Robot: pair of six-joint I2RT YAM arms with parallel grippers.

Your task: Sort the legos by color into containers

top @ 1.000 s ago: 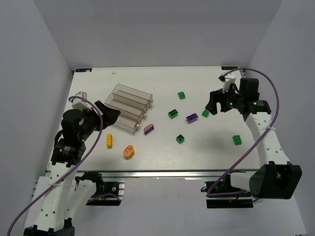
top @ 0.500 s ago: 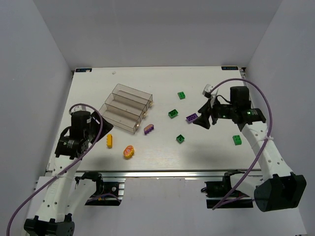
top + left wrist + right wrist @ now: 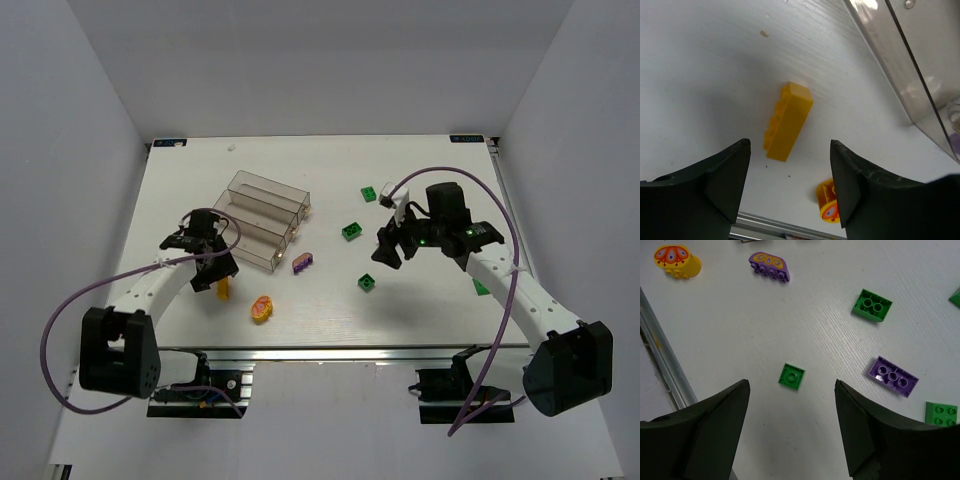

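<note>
The clear stepped containers (image 3: pixel 265 218) stand left of centre, and one corner shows in the left wrist view (image 3: pixel 910 60). My left gripper (image 3: pixel 208 278) is open and empty, hovering just above a yellow brick (image 3: pixel 223 290) (image 3: pixel 787 121). An orange-yellow rounded piece (image 3: pixel 262 308) (image 3: pixel 829 206) lies beside it. My right gripper (image 3: pixel 388 250) (image 3: pixel 792 430) is open and empty above the table's middle. Below it lie a small green brick (image 3: pixel 791 376) (image 3: pixel 368 283), a flat purple brick (image 3: pixel 892 376) and a green brick (image 3: pixel 872 305) (image 3: pixel 351 231). A purple arched brick (image 3: pixel 303 263) (image 3: pixel 770 266) lies by the containers.
Another green brick (image 3: pixel 370 193) lies further back. One more (image 3: pixel 481 287) is partly hidden under the right arm, and a green one (image 3: pixel 941 413) shows at the right wrist view's edge. The table's metal front rail (image 3: pixel 662 365) runs close by.
My left arm has lowered its open gripper over the yellow brick. My right arm has moved left from the table's right side to above the purple and green bricks.
</note>
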